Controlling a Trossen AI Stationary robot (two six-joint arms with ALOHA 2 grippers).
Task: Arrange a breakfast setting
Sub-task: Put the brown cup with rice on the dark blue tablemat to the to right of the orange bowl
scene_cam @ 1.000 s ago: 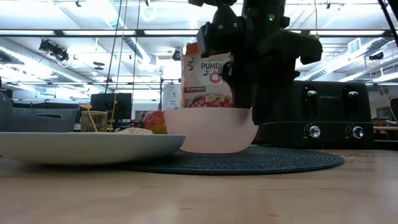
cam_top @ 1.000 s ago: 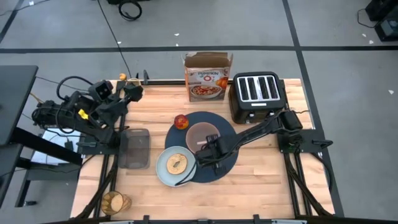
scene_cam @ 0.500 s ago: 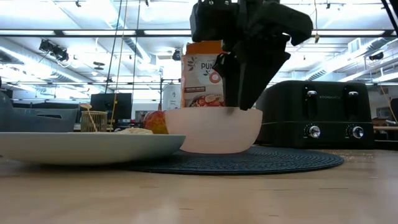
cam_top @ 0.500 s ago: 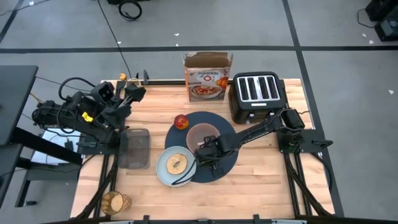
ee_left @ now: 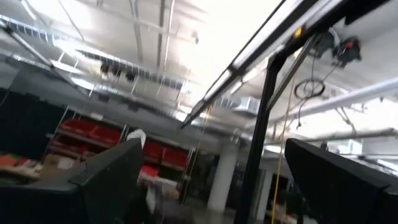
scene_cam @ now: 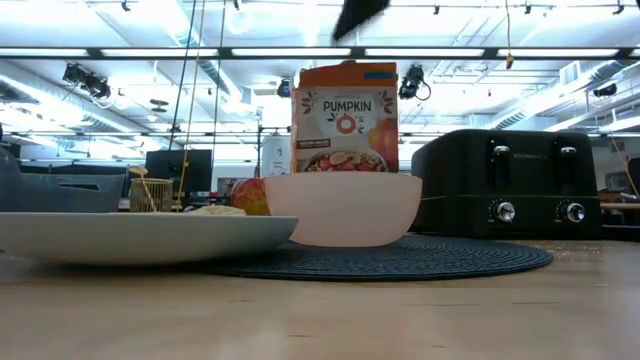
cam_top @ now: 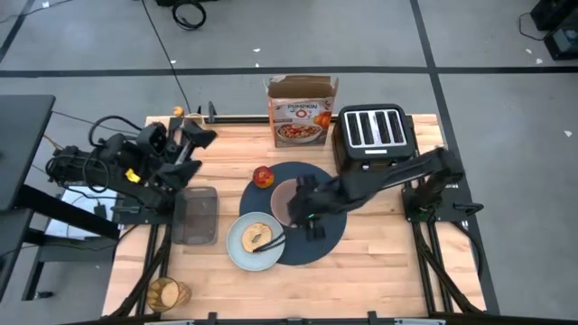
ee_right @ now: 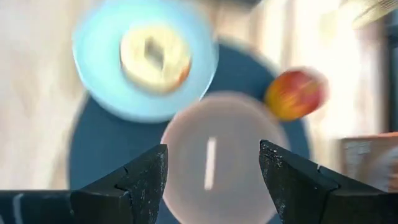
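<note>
Hovering over the bowl (cam_top: 291, 196) on the placemat (cam_top: 330, 236), your right gripper (cam_top: 310, 217) has its jaws wide apart and empty, so the bowl sits freely. The plate (cam_top: 237, 248) overlaps the mat's edge; the apple (cam_top: 263, 176) lies beside it.

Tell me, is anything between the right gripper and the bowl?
Nothing visible. The right gripper hangs open directly above the bowl, which sits on the placemat; the plate and apple lie off to the sides.
</note>
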